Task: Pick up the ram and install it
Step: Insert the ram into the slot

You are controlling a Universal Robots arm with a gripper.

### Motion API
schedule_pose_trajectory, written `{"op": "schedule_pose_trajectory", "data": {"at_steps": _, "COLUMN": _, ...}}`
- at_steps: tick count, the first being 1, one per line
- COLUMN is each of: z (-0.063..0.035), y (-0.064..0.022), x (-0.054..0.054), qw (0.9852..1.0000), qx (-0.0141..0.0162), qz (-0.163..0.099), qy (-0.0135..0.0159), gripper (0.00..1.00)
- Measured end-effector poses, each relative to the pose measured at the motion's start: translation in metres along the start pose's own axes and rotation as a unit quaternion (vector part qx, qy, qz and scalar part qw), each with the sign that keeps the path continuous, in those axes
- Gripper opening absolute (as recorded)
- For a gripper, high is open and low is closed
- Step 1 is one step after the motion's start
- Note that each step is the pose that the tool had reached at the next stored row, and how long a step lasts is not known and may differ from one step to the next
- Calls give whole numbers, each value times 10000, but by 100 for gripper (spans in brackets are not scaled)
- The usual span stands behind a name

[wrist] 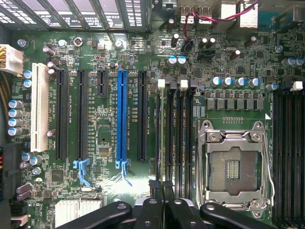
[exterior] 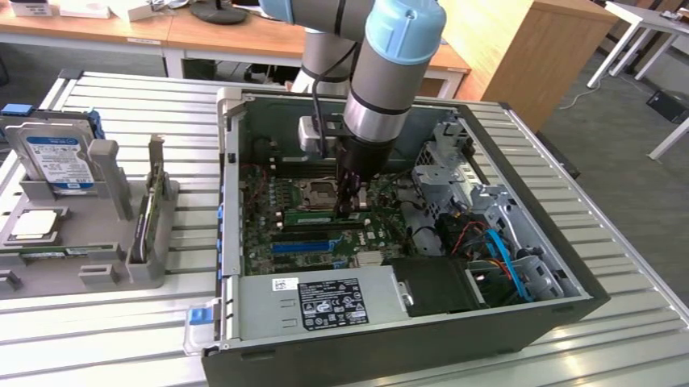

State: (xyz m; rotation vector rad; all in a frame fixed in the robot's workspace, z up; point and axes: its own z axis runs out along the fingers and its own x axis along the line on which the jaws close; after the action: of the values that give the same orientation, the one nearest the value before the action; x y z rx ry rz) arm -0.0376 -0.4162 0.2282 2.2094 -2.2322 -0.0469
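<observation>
The ram (exterior: 306, 216) is a thin green stick standing on edge on the motherboard inside the open PC case, just below the CPU socket (exterior: 321, 192). My gripper (exterior: 347, 211) reaches straight down into the case and is shut on the ram near one end. In the wrist view the ram (wrist: 160, 138) shows edge-on along the black memory slots beside the CPU socket (wrist: 233, 167). There my gripper (wrist: 162, 186) has its black fingers pinched together over the ram's edge. I cannot tell how deep the ram sits in its slot.
A long blue slot (wrist: 121, 114) and black card slots lie beside the memory slots. The power supply (exterior: 323, 298) and the drive cage with cables (exterior: 485, 234) crowd the case. On the exterior view's left, a grey fixture (exterior: 97, 274) holds a blue-labelled hard drive (exterior: 60, 161).
</observation>
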Motion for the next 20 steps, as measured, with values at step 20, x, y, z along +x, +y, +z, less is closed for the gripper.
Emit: {"op": "schedule_pose_trajectory", "data": {"at_steps": 20, "z": 21, "y": -1, "x": 0, "qw": 10000, "qx": 0, "qz": 0, "qy": 0, "gripper": 18}}
